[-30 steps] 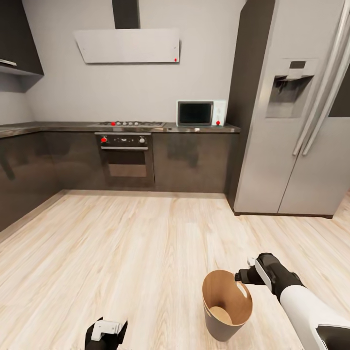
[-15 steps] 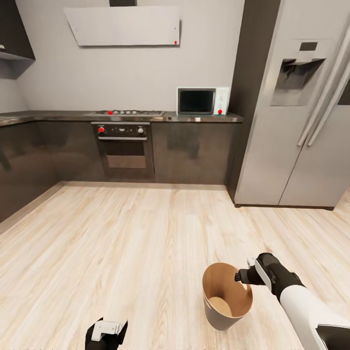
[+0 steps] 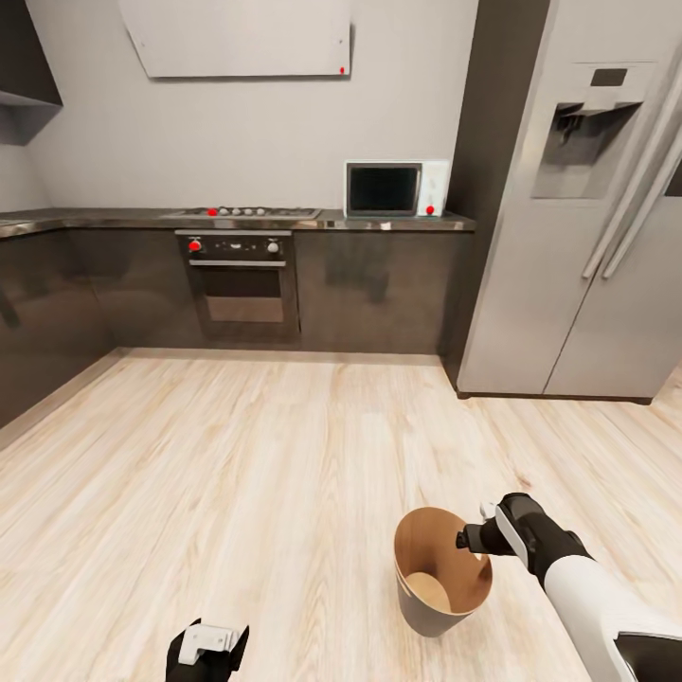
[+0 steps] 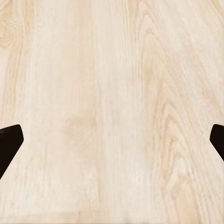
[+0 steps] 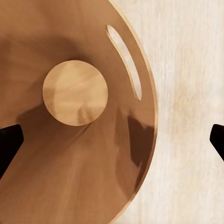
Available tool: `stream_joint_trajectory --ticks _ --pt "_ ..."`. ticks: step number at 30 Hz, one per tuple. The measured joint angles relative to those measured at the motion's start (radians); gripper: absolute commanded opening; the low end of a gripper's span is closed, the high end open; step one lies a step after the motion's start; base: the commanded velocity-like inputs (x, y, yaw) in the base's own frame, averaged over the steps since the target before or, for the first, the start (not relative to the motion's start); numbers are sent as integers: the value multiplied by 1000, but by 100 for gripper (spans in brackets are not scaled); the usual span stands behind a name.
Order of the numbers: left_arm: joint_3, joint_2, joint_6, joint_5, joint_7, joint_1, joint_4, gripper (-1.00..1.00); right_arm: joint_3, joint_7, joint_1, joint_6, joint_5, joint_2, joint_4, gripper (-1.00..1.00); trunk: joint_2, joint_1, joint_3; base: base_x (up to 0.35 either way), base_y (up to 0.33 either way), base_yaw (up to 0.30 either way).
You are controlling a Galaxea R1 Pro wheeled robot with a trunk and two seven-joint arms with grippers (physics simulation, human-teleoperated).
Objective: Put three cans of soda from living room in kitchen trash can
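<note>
hovering right gripper (image 3: 471, 540) spread wide — over tash can (image 3: 417, 601) rim, kitchen floor (image 3: 237, 455)

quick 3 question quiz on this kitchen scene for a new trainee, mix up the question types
1. True or false: the trash can stands on the counter beside the microwave.
2. Multiple choice: the right tool is (a) over the trash can's rim, open; (b) shut on a soda can; (c) touching the fridge.
3. Fill in: in the right wrist view, the inside of the trash can holds ____ cans.

Key
1. False: it stands on the wood floor.
2. a: its fingers are spread wide, with nothing between them.
3. No: only its bare round bottom shows.
</note>
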Motion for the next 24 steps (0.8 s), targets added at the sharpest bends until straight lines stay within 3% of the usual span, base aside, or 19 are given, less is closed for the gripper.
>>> stream_joint_trajectory --ticks 16,24 --pt "3 0 -8 1 1 1 -3 100 1 0 0 0 0 1 0 100 0 0 0 24 -32 0" --pt "0 0 0 6 0 0 0 100 0 0 0 -1 0 0 0 100 -2 4 -31 0 0 0"
